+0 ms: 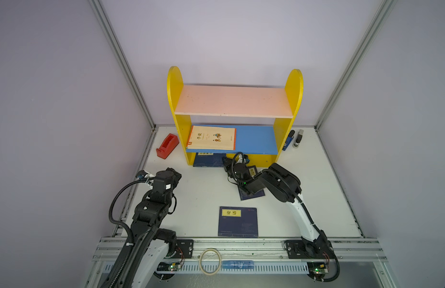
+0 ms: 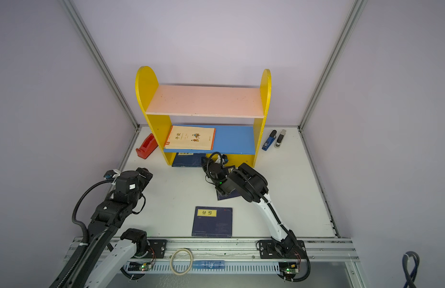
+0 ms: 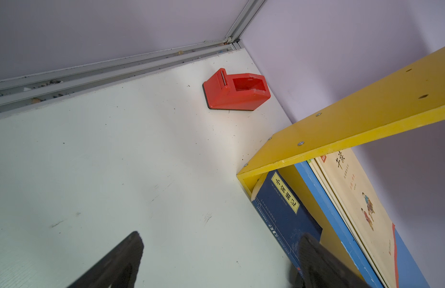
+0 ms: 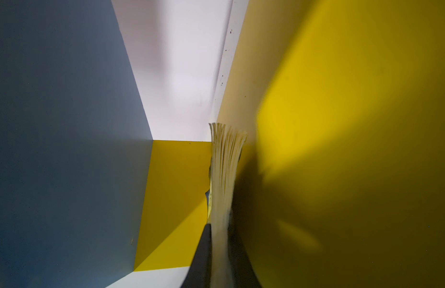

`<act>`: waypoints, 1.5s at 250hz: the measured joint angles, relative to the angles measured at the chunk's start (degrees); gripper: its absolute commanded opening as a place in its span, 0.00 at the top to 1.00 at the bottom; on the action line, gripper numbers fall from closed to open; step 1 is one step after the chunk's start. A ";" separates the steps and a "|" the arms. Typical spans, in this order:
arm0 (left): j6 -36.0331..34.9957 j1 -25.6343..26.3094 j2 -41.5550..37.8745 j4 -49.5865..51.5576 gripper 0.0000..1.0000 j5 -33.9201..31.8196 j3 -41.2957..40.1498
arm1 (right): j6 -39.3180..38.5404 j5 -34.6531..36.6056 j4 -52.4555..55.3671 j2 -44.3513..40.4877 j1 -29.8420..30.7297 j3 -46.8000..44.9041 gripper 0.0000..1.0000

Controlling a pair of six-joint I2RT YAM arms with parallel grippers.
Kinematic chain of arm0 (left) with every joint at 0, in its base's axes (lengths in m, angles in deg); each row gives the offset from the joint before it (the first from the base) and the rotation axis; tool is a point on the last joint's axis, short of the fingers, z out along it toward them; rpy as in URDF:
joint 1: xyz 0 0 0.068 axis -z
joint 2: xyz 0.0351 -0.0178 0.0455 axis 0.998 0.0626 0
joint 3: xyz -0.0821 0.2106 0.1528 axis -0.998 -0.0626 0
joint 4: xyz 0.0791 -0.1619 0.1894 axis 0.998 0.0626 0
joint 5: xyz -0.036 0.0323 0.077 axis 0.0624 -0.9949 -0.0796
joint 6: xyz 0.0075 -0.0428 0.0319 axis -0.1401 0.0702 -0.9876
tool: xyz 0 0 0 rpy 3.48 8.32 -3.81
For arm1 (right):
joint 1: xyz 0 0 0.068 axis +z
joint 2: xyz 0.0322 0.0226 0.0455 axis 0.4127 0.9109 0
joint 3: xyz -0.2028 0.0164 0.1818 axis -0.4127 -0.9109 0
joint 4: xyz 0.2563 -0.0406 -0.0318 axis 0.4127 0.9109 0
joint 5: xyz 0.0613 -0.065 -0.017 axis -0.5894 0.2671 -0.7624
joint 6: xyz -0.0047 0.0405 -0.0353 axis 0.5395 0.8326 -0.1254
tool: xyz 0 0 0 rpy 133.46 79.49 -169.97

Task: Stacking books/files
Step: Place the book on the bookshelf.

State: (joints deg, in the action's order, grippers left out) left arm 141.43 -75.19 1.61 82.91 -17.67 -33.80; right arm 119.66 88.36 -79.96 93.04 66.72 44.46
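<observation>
Noted red tape dispenser point(image 1: 167, 145) at centre left of frame, clear of the work. Found left end effector point(image 3: 220, 239) spread wide and empty above bare worktop point(image 1: 204, 189), presumably standing off to leave room. Logged cream books point(image 1: 211, 138) stacked flat on the blue shelf point(image 1: 256, 139), shelved navy book point(image 1: 207, 159) beneath. Found right end effector point(image 4: 221, 251) pinched narrow on gripped navy book point(image 4: 225, 169), page edges nosed into the lower bay, that same shelved one. Recorded loose navy book point(image 1: 238, 222) flat at lower centre.

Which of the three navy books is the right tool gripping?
The shelved navy book in the lower bay: the right tool is shut on its page edge. The front navy book and the half-hidden navy book beneath the right arm lie ungripped.
</observation>
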 measured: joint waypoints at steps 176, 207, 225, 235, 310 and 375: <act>-0.17 -1.70 0.37 -0.04 0.00 2.51 0.22 | -5.51 -3.34 16.00 -5.73 -0.92 1.38 0.51; -0.17 -1.90 0.26 -0.04 0.00 2.69 0.22 | -7.43 -2.40 18.69 -11.04 -0.85 -1.51 0.50; -0.20 -2.03 0.24 -0.02 0.00 2.84 0.22 | -8.74 -1.09 19.41 -12.66 -0.66 -4.15 0.50; -0.20 -2.14 0.20 -0.02 0.00 2.91 0.24 | -8.76 -0.55 19.58 -13.75 -0.39 -5.70 0.50; -0.20 -2.86 0.17 -0.02 0.00 4.02 0.31 | -8.59 3.63 16.11 -14.40 4.11 -11.06 0.55; -0.17 -3.43 0.20 -0.02 0.00 4.63 0.31 | -6.32 7.13 13.94 -12.44 8.15 -11.06 0.58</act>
State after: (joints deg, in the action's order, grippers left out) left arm 141.26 -78.62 1.80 82.89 -13.03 -33.50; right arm 113.34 95.49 -66.01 80.61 74.88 33.40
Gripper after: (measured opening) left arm 0.997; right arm 0.445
